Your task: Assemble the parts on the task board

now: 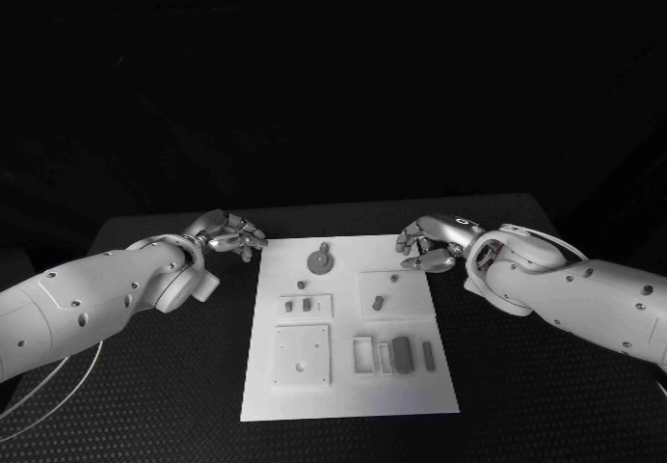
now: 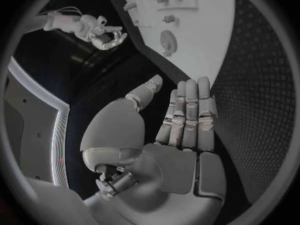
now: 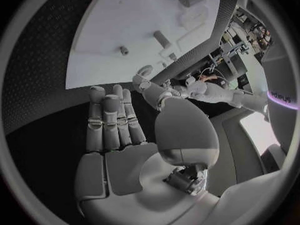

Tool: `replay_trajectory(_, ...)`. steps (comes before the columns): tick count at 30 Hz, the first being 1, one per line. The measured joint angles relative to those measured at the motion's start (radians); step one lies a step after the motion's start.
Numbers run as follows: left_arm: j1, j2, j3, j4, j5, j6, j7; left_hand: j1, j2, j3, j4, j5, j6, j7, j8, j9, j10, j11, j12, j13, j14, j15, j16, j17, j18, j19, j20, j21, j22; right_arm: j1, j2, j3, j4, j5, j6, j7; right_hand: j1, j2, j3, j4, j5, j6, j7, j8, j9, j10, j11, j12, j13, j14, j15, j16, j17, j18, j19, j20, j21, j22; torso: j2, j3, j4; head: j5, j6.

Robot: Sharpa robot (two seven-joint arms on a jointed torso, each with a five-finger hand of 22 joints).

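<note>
Task board (image 1: 348,386) lies between my hands, grey parts (image 1: 402,353) resting on it. My left hand (image 1: 229,234) and right hand (image 1: 434,244) hover empty, fingers apart. No writing is legible on the task board.

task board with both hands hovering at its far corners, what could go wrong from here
1. The grey parts are small. The round part lies loose near the far edge of the task board, between the left hand and the right hand; a careless reach could knock it off.
2. Both hands are empty and flank the same end, so they might collide reaching inward.
3. The bars near the slots sit close together; grasping one could nudge its neighbours.
</note>
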Motion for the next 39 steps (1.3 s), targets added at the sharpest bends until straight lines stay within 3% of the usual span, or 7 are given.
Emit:
replay_trajectory(5,0.000,0.000,0.000,0.015,0.094,0.013,0.041,-0.005,0.005,-0.017,-0.010,0.000,0.000,0.000,0.007,0.000,0.000,0.000,0.000,-0.008,0.007,0.015,-0.076,-0.013,0.008,-0.003,0.011,-0.051,-0.050,-0.007,0.004,-0.022,-0.004,-0.099,0.016,-0.009,0.004,-0.004,0.000,0.000,0.000,0.012,-0.006,0.006,-0.003,0.036,-0.012,-0.035,-0.027,0.013,-0.002,-0.001,0.003,-0.008,0.012,-0.009,0.000,0.003,0.000,-0.0002,0.0004,0.006,0.000)
replay_trajectory(16,0.000,0.004,0.000,0.023,0.155,0.025,0.078,-0.009,0.009,-0.019,-0.007,0.000,0.000,0.000,0.007,0.000,0.000,0.000,0.000,-0.009,0.007,0.015,-0.088,-0.012,0.009,-0.001,0.013,-0.056,-0.058,-0.019,0.056,-0.053,-0.039,-0.215,0.020,-0.041,0.008,-0.008,0.000,0.000,0.000,0.014,-0.008,0.006,-0.007,0.045,-0.018,-0.057,-0.042,0.017,-0.006,-0.002,0.005,-0.008,0.014,-0.007,0.000,0.003,0.002,-0.0005,0.0012,0.014,-0.002)
replay_trajectory(29,0.000,0.004,0.000,0.026,0.181,0.029,0.092,-0.009,0.009,-0.025,-0.008,0.000,0.000,0.000,0.007,-0.001,0.000,0.000,0.000,-0.011,0.011,0.018,-0.099,-0.009,0.008,0.001,0.014,-0.066,-0.063,-0.024,0.092,-0.058,-0.082,-0.253,0.016,-0.063,0.012,-0.012,0.000,0.000,0.000,0.016,-0.010,0.006,-0.013,0.049,-0.020,-0.074,-0.051,0.017,-0.005,-0.002,0.007,-0.008,0.021,-0.007,0.000,0.003,0.003,-0.0018,0.0026,0.030,-0.012)
replay_trajectory(39,0.000,0.005,0.000,0.028,0.188,0.030,0.093,-0.009,0.009,-0.030,-0.008,0.000,-0.004,0.003,0.011,-0.002,-0.003,0.003,0.000,-0.012,0.011,0.018,-0.099,-0.007,0.002,0.001,0.014,-0.066,-0.065,-0.022,0.102,-0.064,-0.085,-0.263,0.013,-0.067,0.019,-0.004,-0.003,0.003,0.000,0.018,-0.004,0.008,-0.014,0.054,-0.019,-0.080,-0.058,0.022,-0.007,-0.002,0.011,-0.008,0.021,-0.007,0.000,0.006,0.002,-0.0021,0.0017,0.049,-0.022)
